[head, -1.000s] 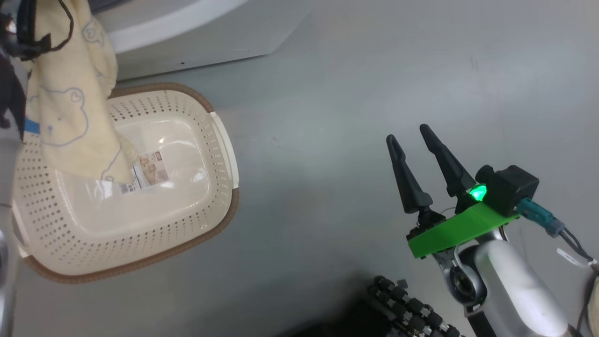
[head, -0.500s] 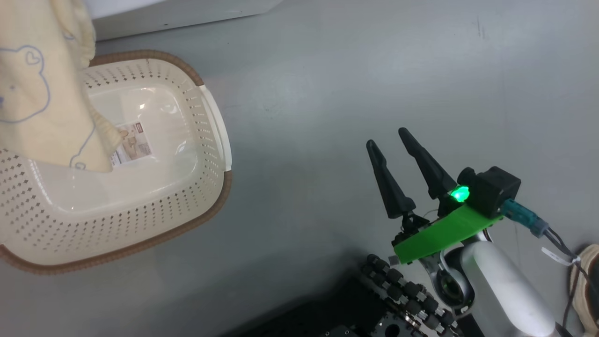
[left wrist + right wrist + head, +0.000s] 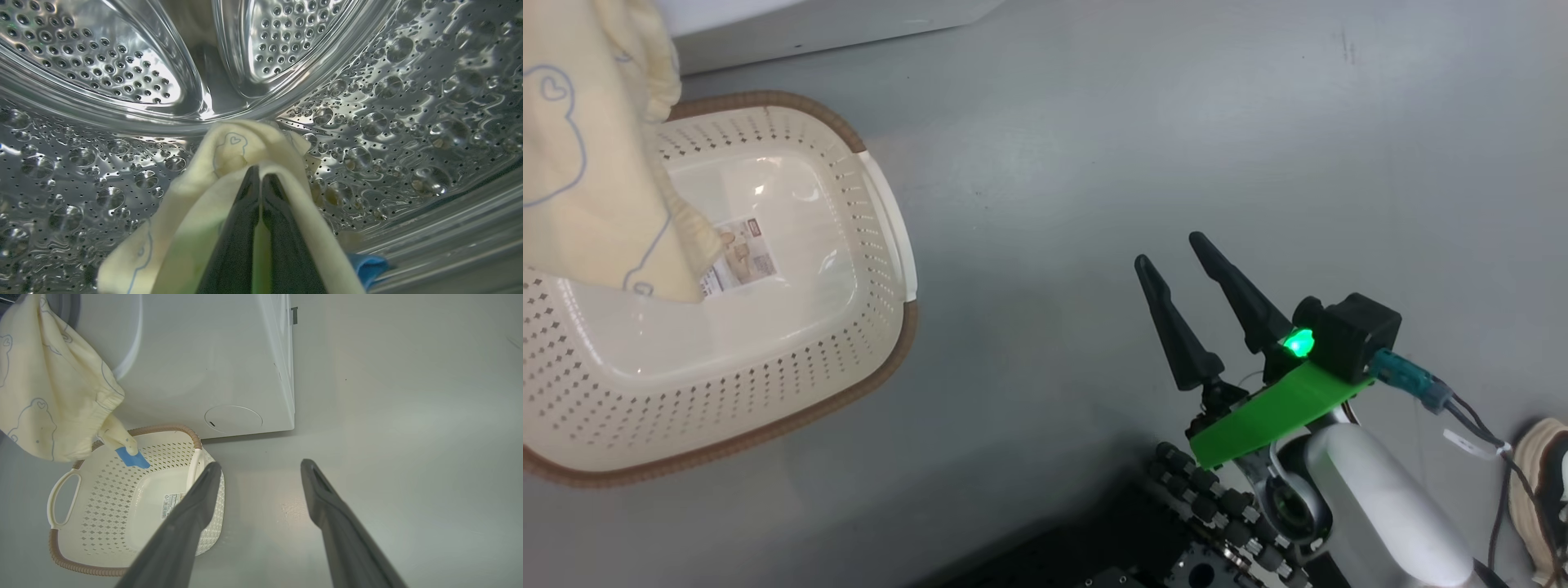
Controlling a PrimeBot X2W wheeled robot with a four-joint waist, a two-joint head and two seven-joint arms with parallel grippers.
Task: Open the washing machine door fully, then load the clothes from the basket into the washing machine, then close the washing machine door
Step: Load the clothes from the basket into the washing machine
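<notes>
The washer [image 3: 229, 367] has its mouth open, and its steel drum [image 3: 102, 183] already has cloth inside. Just in front of the washer sits the basket [image 3: 768, 384], kept close so the carry is short (only its label shows on the bottom). The clothes [image 3: 580, 188] trail from the washer's mouth down over the basket. Their top is bunched inside the drum, where the left gripper [image 3: 259, 179] clamps the cloth to carry it in. The right gripper [image 3: 1169, 249] hovers well aside of the washer, jaws spread and holding nothing, out of the way.
</notes>
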